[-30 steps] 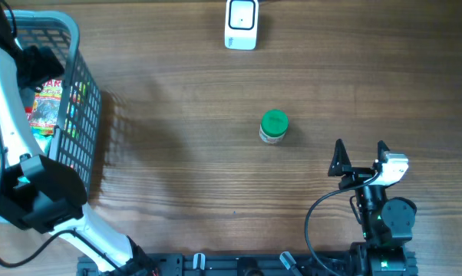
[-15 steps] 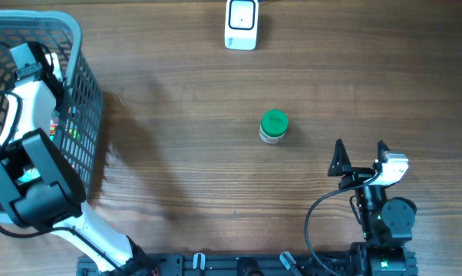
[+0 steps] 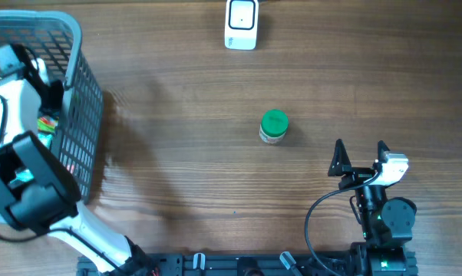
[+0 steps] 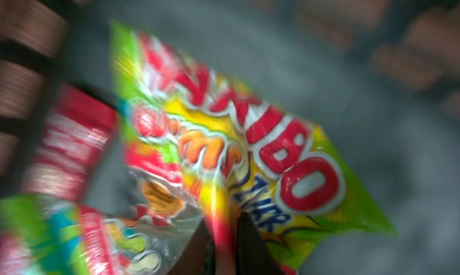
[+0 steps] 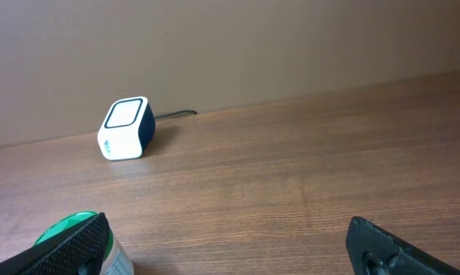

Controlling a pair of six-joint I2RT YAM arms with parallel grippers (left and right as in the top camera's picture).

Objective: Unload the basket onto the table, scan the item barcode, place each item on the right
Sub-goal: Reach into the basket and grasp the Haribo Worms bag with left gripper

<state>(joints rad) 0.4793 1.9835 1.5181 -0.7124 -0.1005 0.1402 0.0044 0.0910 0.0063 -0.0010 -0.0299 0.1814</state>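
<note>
Red letters spelling "HARIBO" cross the glossy yellow-and-green candy bag (image 4: 291, 168) in the grey wire basket (image 3: 85, 96) at far left. The smaller print is too blurred to read.

Overhead: bright, even, diffuse light, sharp except for the motion-blurred left arm; the basket (image 3: 84, 107) throws a soft mesh shadow rightwards onto the bench (image 3: 185, 169). Left wrist: heavy motion blur, dim grey surround, candy bag (image 4: 291, 160) colours smeared, large lettering clearly legible. Right wrist: scanner (image 5: 127, 128) and wood grain crisp; right pincer fingers (image 5: 69, 246) at the bottom edge dark, out of focus.
</note>
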